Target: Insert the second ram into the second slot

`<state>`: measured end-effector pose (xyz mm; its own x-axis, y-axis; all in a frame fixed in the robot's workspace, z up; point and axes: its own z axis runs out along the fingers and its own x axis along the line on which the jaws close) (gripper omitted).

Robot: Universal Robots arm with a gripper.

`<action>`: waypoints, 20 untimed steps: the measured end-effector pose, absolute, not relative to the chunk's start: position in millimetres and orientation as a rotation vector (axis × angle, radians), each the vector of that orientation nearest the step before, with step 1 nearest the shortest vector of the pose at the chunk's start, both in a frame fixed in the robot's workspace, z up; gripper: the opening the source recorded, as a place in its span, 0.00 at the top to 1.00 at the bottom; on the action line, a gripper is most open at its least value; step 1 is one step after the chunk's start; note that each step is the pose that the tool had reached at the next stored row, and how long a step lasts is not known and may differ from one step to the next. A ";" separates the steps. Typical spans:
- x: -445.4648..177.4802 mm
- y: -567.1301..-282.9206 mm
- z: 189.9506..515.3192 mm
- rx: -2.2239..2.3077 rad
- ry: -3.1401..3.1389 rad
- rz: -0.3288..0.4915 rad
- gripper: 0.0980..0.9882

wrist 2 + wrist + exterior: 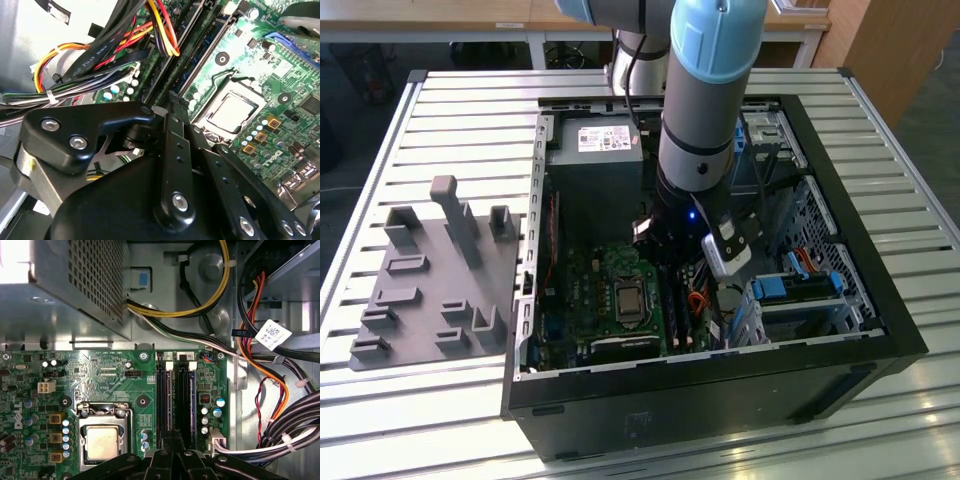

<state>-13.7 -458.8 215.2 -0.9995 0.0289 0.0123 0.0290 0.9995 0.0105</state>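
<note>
My gripper (671,282) reaches down into the open computer case (880,300), over the motherboard's memory slots (686,318). In both wrist views the fingers come together: the gripper (172,98) (173,438) is shut, its tips resting at one end of the dark parallel slots (175,395) (202,50). No stick juts out from between the fingers. A thin blue edge (193,400) runs along the slot farthest from the processor; I cannot tell whether it is the second ram seated there.
The processor socket (102,440) (231,112) lies right beside the slots. The power supply box (595,170) (75,290) stands past them. Cable bundles (272,375) (100,50) hang close on the other side. Drive bays (800,290) line the exterior view's right. A grey fixture tray (430,280) sits outside.
</note>
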 end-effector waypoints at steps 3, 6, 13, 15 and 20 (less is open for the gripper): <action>-13.6 -458.4 218.9 -0.045 -3.130 -0.023 0.99; -13.8 -458.8 222.4 -0.045 -3.129 -0.019 0.99; -13.8 -458.9 230.8 -0.045 -3.129 -0.018 0.99; -13.9 -458.9 233.2 -0.045 -3.129 -0.018 0.99; -14.2 -458.9 237.0 -0.045 -3.129 -0.018 0.99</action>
